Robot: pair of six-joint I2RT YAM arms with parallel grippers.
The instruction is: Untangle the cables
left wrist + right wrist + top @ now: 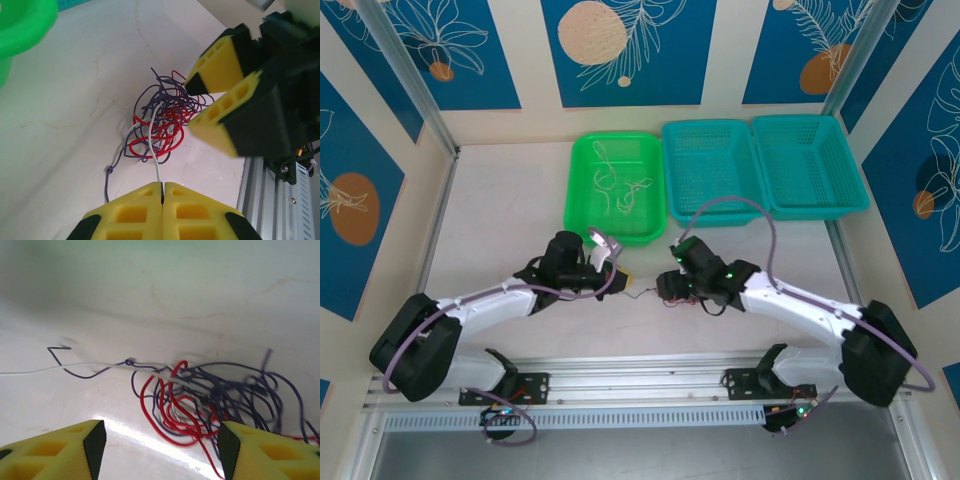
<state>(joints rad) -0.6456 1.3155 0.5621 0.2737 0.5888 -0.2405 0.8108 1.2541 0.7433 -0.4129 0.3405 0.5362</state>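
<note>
My left end effector [162,192] clamps a white cable [155,155] running from the cables [162,117] tangled mid-frame on the tabletop [75,100]. My right end effector [162,445] gapes above them. Next, I reckon: pin them and draw the white one free.

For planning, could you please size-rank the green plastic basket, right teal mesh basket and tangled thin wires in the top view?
1. Right teal mesh basket and green plastic basket: alike, unranked.
2. Tangled thin wires: smallest.
</note>
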